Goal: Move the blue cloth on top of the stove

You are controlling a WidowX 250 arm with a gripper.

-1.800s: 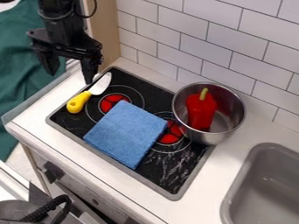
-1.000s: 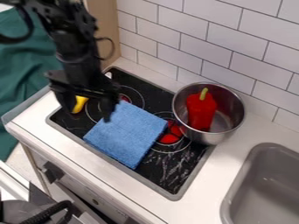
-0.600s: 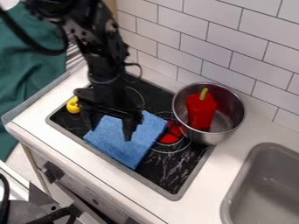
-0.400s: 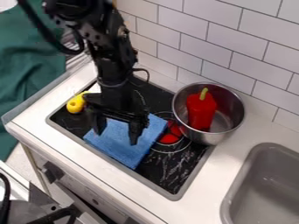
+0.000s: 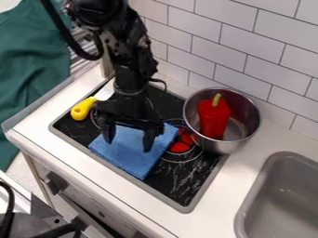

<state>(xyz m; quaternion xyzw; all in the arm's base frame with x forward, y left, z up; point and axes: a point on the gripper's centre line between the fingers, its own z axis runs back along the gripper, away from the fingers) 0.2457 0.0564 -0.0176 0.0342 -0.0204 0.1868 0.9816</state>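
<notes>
My black gripper (image 5: 129, 145) hangs over the blue cloth (image 5: 134, 159), its two fingers spread apart with cloth visible between and below them. The cloth lies flat on the front middle part of the black stove top (image 5: 177, 188), and its back part is hidden behind the gripper. Whether the fingertips touch the cloth, I cannot tell.
A metal pot (image 5: 240, 143) with a red pepper (image 5: 213, 116) inside stands at the stove's back right. A knife with a yellow handle (image 5: 82, 109) lies at the stove's left end. The grey sink (image 5: 277, 200) is at the lower right, and a tiled wall (image 5: 242, 51) runs behind.
From the upper left, the gripper has come down and right over the stove to the cloth, its fingers staying apart. The cloth has not visibly moved.
</notes>
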